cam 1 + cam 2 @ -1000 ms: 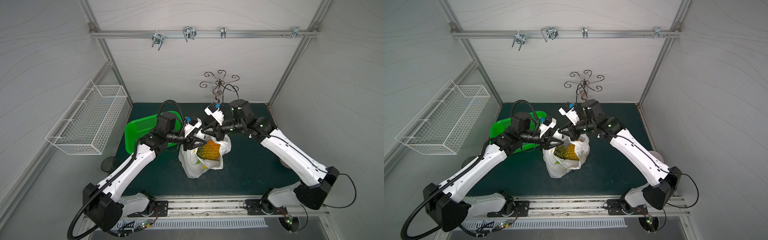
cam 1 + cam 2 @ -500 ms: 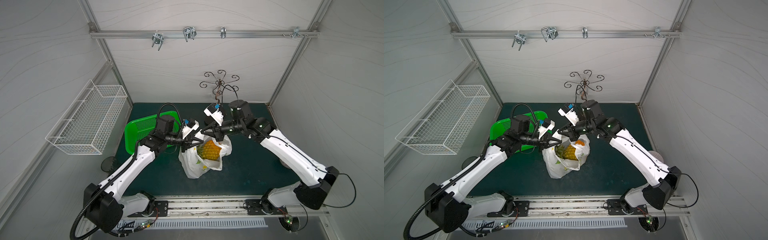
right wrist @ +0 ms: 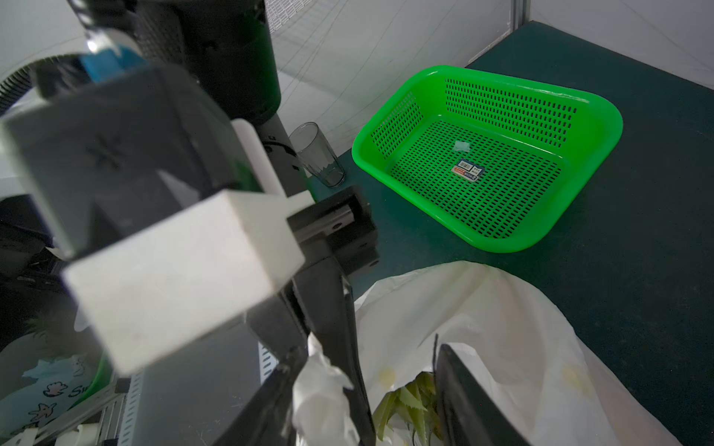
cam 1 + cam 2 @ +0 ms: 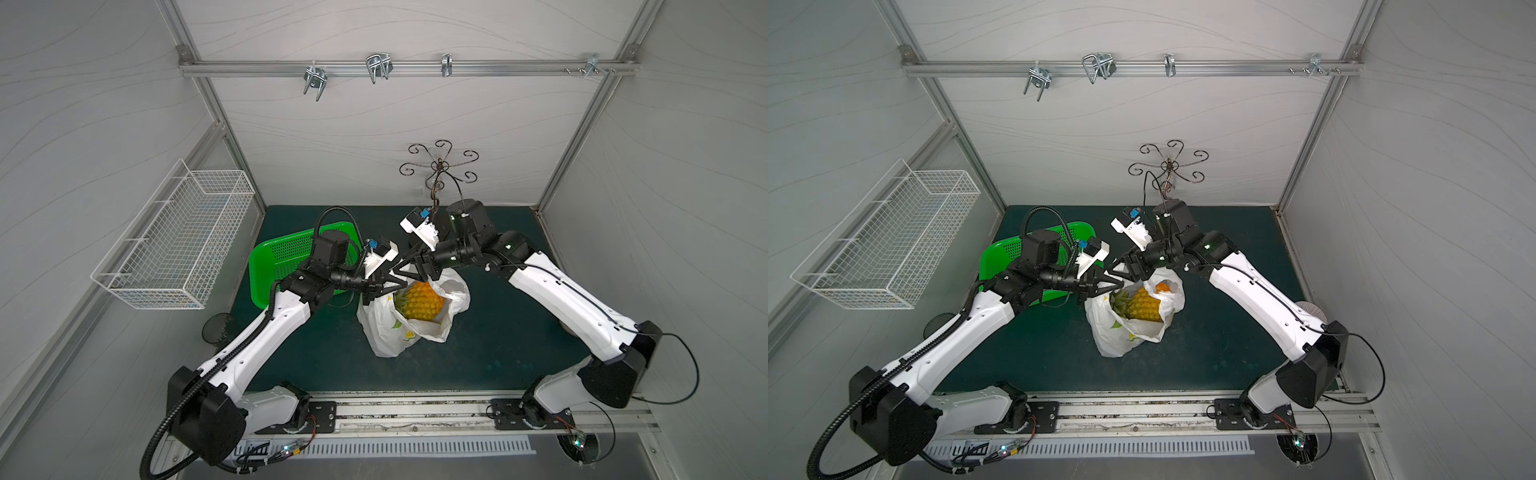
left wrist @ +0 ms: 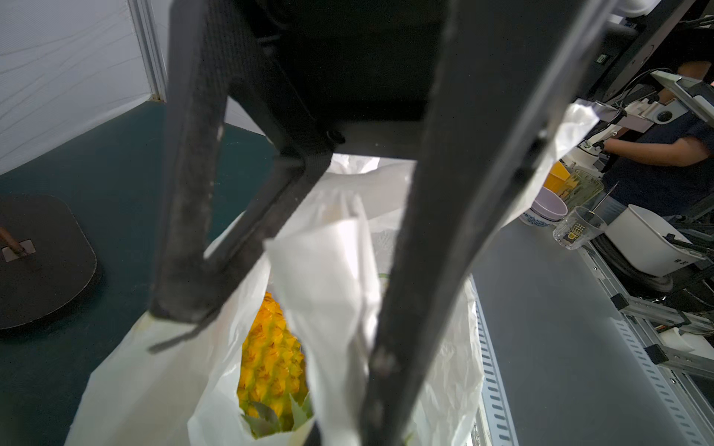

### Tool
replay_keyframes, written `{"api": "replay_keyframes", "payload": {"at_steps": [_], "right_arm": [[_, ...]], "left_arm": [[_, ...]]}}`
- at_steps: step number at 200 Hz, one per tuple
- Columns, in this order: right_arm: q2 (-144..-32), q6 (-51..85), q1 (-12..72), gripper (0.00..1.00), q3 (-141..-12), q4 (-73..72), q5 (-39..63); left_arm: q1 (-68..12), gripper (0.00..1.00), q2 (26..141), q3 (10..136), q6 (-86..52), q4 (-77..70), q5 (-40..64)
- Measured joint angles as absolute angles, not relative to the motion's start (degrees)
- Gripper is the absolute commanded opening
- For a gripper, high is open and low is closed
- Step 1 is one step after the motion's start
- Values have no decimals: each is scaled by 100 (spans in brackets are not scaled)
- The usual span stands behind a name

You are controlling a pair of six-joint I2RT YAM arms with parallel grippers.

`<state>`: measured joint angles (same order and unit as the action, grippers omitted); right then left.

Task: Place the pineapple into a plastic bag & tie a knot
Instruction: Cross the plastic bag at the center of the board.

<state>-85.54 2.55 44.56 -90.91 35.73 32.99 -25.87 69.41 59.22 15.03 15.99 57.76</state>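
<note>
The left gripper (image 4: 397, 286) is clamped shut on a twisted white handle (image 3: 320, 390) of the plastic bag (image 4: 386, 332); the right wrist view shows the strip pinched between its black fingers. Tip to tip with it, the right gripper (image 4: 409, 272) has its jaws apart, and in the left wrist view a flat white band of the bag hangs loose between its two fingers (image 5: 185, 193). Both grippers meet just above the far edge of the bag's mouth, which gapes open. Inside lies the pineapple (image 4: 417, 305), its yellow body showing through the opening and its green leaves pointing toward the left arm's side. The bag rests on the dark green mat (image 4: 498, 340) near the middle of the table, with its yellow and green print facing the robot's base. Just beside it, on the left arm's side, sits a green basket (image 3: 579, 96) with a small label (image 3: 468, 172) on its floor, and a clear glass (image 3: 318, 154) stands near the basket's corner. A white wire basket (image 4: 174, 245) hangs on the left wall, and a curly metal hook stand (image 4: 438, 166) rises behind the right arm.
</note>
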Motion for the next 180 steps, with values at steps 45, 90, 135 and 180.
{"api": "replay_keyframes", "payload": {"at_steps": [45, 90, 135, 180], "right_arm": [[-8589, 187, 4491, 1, -9118, 3601, 3461], [-8589, 215, 4495, 0, -9120, 3581, 3448], [-8589, 217, 4495, 0, -9120, 3492, 3304], [-8589, 237, 4504, 0, -9122, 3448, 3192]], "left_arm": [[-2587, 0, 6947, 5922, 1487, 1594, 5771], [-2587, 45, 6930, 5922, 1468, 1566, 5710], [-2587, 60, 6031, 5437, 1356, 1256, 5046], [-3028, 61, 4805, 4766, 1238, 637, 4154]]}}
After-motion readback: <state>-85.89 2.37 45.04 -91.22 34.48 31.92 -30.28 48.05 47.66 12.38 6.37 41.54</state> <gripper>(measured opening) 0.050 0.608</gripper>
